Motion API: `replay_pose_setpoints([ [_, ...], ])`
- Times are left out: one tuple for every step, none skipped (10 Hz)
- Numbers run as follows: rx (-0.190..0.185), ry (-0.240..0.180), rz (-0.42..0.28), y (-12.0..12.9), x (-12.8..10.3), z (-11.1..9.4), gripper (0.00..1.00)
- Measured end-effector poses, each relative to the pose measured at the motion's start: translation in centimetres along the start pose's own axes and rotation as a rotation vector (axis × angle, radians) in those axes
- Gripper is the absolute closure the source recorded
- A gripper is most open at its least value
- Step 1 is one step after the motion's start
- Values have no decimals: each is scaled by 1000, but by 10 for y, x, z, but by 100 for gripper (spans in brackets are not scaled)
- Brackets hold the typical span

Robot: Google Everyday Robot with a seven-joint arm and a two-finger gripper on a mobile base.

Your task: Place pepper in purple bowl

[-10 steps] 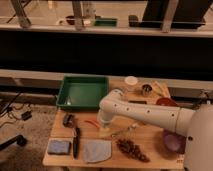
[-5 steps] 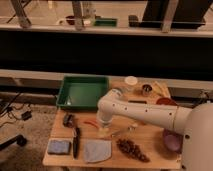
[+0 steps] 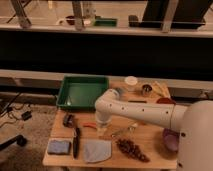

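The pepper [image 3: 90,126] is a slim orange-red sliver lying on the wooden table [image 3: 150,137], left of centre. My gripper [image 3: 102,128] points straight down right beside the pepper's right end, at table level, and hides that tip. The white arm [image 3: 145,112] stretches in from the right. The purple bowl [image 3: 169,140] sits at the table's right edge, partly hidden behind the robot's white body.
A green tray [image 3: 82,92] lies at the back left. A white cup [image 3: 131,81], a metal can [image 3: 146,90] and a red-brown bowl [image 3: 165,101] stand at the back right. Along the front lie a blue sponge [image 3: 59,146], a black tool [image 3: 76,141], a grey cloth [image 3: 97,150] and a dark bunch [image 3: 131,149].
The gripper has barely moved and is still beside the pepper's right end. The pepper has turned and shifted slightly. Nothing else on the table has moved.
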Motion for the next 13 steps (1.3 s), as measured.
replay_pose_setpoints([
  [2, 3, 0, 0, -1, -1, 72],
  [6, 4, -2, 0, -3, -2, 82],
  [8, 6, -4, 0, -4, -3, 85],
  [9, 9, -7, 0, -5, -3, 86],
  [10, 8, -8, 0, -8, -4, 86],
  [12, 4, -7, 0, -9, -7, 86],
  [16, 0, -5, 0, -9, -10, 86],
  [29, -2, -3, 0, -10, -15, 86],
  [38, -2, -3, 0, -11, -18, 86],
  [53, -1, -4, -1, -11, -23, 86],
  [73, 0, -3, -2, -10, -29, 86],
  [96, -1, -1, -3, -9, -38, 86],
  [116, -3, 1, -4, -7, -49, 86],
])
